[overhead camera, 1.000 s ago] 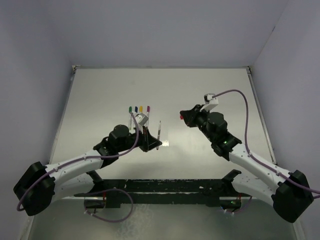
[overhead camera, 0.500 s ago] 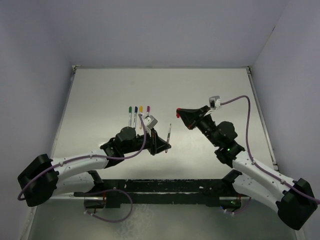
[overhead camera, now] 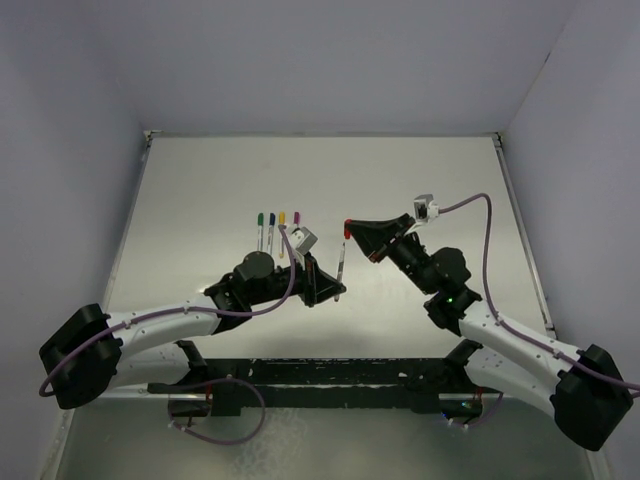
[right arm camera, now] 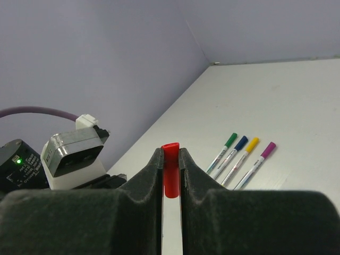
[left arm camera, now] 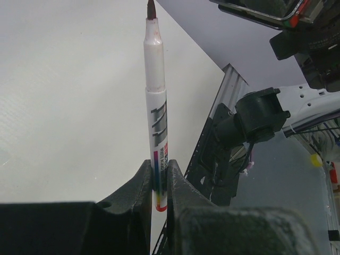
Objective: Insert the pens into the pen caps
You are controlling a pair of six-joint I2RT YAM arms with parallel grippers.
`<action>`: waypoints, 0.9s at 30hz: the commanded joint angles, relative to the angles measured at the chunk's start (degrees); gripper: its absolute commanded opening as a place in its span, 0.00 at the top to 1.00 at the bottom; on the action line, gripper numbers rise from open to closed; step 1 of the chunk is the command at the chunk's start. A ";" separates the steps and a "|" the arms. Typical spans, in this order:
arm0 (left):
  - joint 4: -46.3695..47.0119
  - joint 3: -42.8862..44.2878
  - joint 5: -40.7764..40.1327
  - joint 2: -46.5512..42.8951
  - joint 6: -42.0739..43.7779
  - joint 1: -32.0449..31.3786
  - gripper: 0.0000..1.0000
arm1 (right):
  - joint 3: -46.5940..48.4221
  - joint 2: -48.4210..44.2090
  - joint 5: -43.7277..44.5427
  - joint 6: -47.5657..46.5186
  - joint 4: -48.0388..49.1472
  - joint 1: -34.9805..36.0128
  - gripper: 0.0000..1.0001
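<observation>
**Ana:** What sort of room is this?

**Ben:** Pale lilac walls (overhead camera: 320,60) close in a light grey, matte bench (overhead camera: 420,180) at the back and on both sides. A black frame (overhead camera: 330,372) runs along the near edge between the two arm bases. The surface looks plain and even, with soft shadows under the arms.

**Ana:** What lies on it?

**Ben:** Four pens (overhead camera: 278,226) lie side by side left of centre. Their coloured ends, green, blue, yellow and purple, point toward the back wall. The right wrist view shows them in the same order, close together and nearly parallel.

**Ana:** And the fifth one?

**Ben:** The left pincer (left arm camera: 159,175) is clamped on the lower barrel of the red pen (left arm camera: 157,106). In the left wrist view it stands up between the fingers, and its dark red tip is bare.

**Ana:** What about the right arm?

**Ben:** The right pincer (right arm camera: 170,159) is closed tight on the red cap (right arm camera: 170,175), whose rim pokes out just past the fingertips. From above, the cap sits very near the pen's tip over the middle of the bench. I cannot tell whether they touch.
</observation>
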 commanded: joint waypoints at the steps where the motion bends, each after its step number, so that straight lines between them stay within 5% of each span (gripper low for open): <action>1: 2.61 2.82 -0.71 -0.30 0.67 -0.18 1.00 | -0.01 0.80 -0.55 1.04 6.07 1.08 1.00; 27: 1.38 2.79 -2.57 -2.25 1.93 -0.24 1.00 | 0.15 1.92 0.64 0.77 4.94 3.22 1.00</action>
